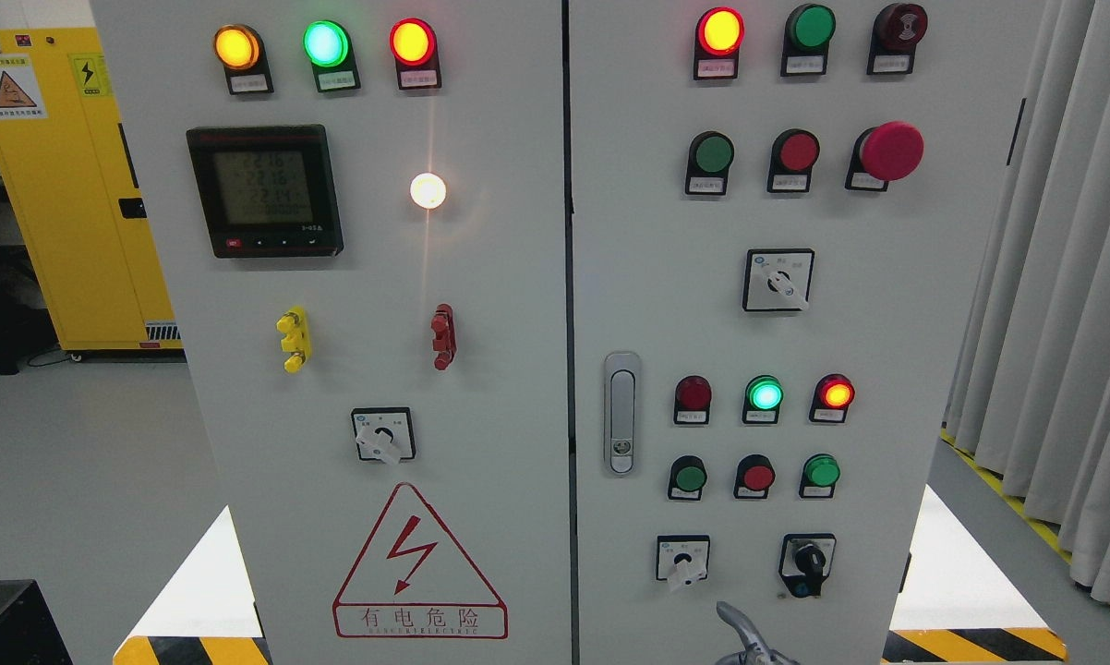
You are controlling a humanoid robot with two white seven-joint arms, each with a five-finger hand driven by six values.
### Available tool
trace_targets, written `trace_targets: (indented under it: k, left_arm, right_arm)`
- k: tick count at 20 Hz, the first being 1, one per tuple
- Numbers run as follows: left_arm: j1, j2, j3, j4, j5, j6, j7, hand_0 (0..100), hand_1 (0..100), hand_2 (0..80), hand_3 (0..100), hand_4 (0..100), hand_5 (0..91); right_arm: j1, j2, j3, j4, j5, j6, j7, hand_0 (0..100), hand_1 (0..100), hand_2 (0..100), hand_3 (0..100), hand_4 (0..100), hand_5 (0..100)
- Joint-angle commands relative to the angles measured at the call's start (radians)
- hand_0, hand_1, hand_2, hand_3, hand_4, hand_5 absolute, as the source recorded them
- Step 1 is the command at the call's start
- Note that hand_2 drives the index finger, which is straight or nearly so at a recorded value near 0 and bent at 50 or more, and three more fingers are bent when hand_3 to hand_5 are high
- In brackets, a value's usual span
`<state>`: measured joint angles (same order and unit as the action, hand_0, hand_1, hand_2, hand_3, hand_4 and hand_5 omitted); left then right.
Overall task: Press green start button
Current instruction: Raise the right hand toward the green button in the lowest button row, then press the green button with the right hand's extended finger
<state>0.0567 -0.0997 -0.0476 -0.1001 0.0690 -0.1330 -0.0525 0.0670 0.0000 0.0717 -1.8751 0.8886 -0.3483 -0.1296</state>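
Note:
A grey electrical cabinet fills the head view. Its right door [887, 323] carries a green push button [710, 154] in the upper row, next to a red button [797, 151] and a red mushroom button [891, 151]. The lower row has a green button [690, 477], a red button [757, 477] and a raised green button [822, 471]. A green lamp [765, 394] above them is lit. Only a small grey metal part of my right hand [742, 635] shows at the bottom edge, below the lower row and touching no button. My left hand is out of view.
The door handle [621, 413] stands left of the lower buttons. Rotary switches [684, 560] [806, 563] sit just above my hand. The left door holds a meter [265, 190] and lit lamps. A yellow cabinet [66, 185] stands at the far left, and curtains [1063, 277] hang on the right.

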Motion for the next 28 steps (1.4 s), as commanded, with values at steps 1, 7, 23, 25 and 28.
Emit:
trace_targets:
  k: [1,7,23,25,28]
  left_arm:
    - [0.0,0.0,0.0,-0.001,0.0,-0.001,0.0,12,56,0.0,0,0,0.0]
    - [0.0,0.0,0.0,0.0,0.0,-0.001,0.0,12,56,0.0,0,0,0.0]
    - [0.0,0.0,0.0,0.0,0.0,-0.001,0.0,12,56,0.0,0,0,0.0]
    - [0.0,0.0,0.0,0.0,0.0,-0.001,0.0,12,56,0.0,0,0,0.0]
    - [0.0,0.0,0.0,0.0,0.0,-0.001,0.0,12,56,0.0,0,0,0.0]
  right_arm:
    - [-0.114,0.028,-0.073,0.04,0.145,0.015,-0.004,56,91,0,93,100,100]
    - [-0.182,0.025,-0.064,0.074,0.223,0.017,-0.012,61,92,0,88,97,98]
    - [-0.28,0.021,0.005,0.198,0.217,0.048,-0.002,68,93,0,87,97,98]
    - [-0.283,0.021,0.005,0.208,0.217,0.048,-0.002,69,93,0,87,97,98]
    - [-0.299,0.021,0.005,0.229,0.216,0.048,-0.002,70,93,0,87,97,98]
